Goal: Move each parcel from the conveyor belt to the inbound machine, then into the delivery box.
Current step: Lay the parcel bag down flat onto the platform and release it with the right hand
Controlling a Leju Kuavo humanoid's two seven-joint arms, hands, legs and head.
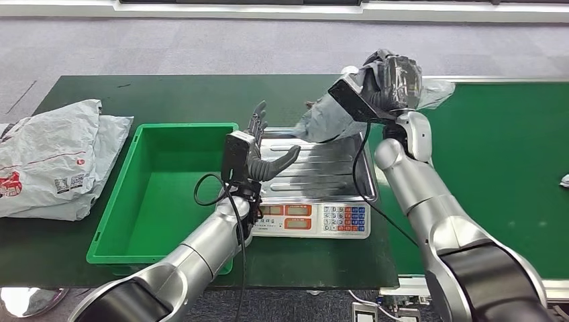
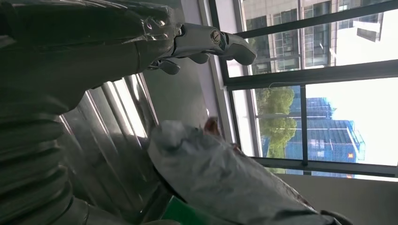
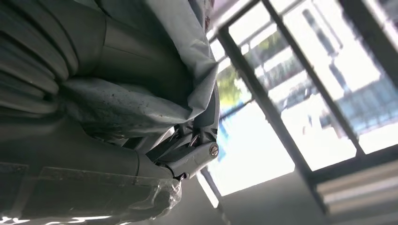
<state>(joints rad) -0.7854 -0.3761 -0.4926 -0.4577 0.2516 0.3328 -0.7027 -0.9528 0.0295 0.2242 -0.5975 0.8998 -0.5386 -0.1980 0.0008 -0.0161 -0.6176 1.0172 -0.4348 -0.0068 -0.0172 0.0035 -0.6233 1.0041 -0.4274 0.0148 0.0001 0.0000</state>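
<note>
My right hand grips a grey plastic parcel and holds it up over the far right corner of the scale's steel tray. One end of the parcel hangs down toward the tray. The parcel folds over the right hand's fingers in the right wrist view. My left hand is raised over the tray's left edge with its fingers spread and nothing in it. The left wrist view shows the parcel beyond the ribbed tray. The green delivery box stands left of the scale.
The scale's keypad and display face me at the front. A large pale grey parcel lies on the dark green table at far left. The green conveyor belt runs on the right, with a small white object at its edge.
</note>
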